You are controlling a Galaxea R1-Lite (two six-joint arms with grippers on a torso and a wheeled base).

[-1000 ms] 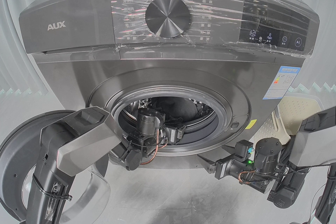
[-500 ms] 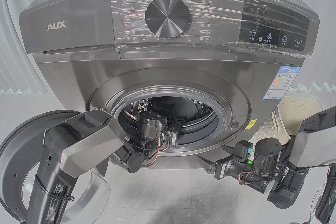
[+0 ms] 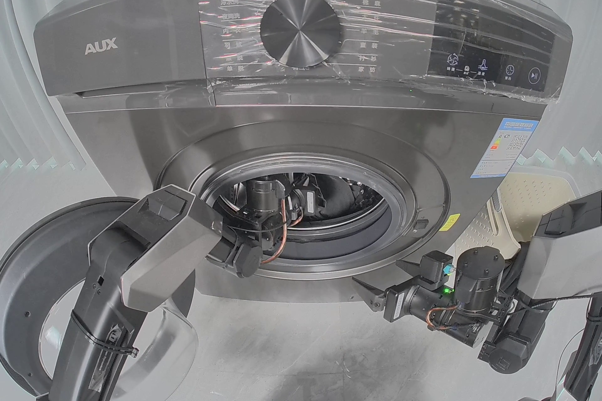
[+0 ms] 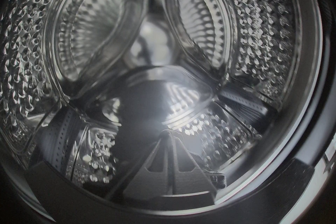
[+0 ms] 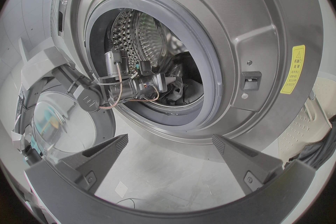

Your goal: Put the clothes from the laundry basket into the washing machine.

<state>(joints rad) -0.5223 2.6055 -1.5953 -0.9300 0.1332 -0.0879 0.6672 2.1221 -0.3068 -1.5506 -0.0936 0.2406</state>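
The grey washing machine (image 3: 144, 139) stands with its round opening bare. My left gripper (image 3: 311, 203) is inside the drum (image 4: 245, 25), fingers pressed together (image 4: 168, 133). A dark garment (image 3: 342, 195) bunches just behind the gripper. My right gripper (image 3: 376, 274) hangs open and empty below the opening, in front of the machine (image 5: 169, 137). The cream laundry basket (image 3: 539, 195) stands at the machine's right, partly behind my right arm.
The machine's door (image 3: 31, 270) is swung wide open at the left, next to my left arm. The pale floor (image 3: 313, 346) in front of the machine is bare. A yellow warning sticker (image 5: 293, 69) sits right of the door latch.
My left arm has risen and pushed deeper into the drum, taking the gripper from the opening's lower lip up into the middle. The right arm has stayed still.
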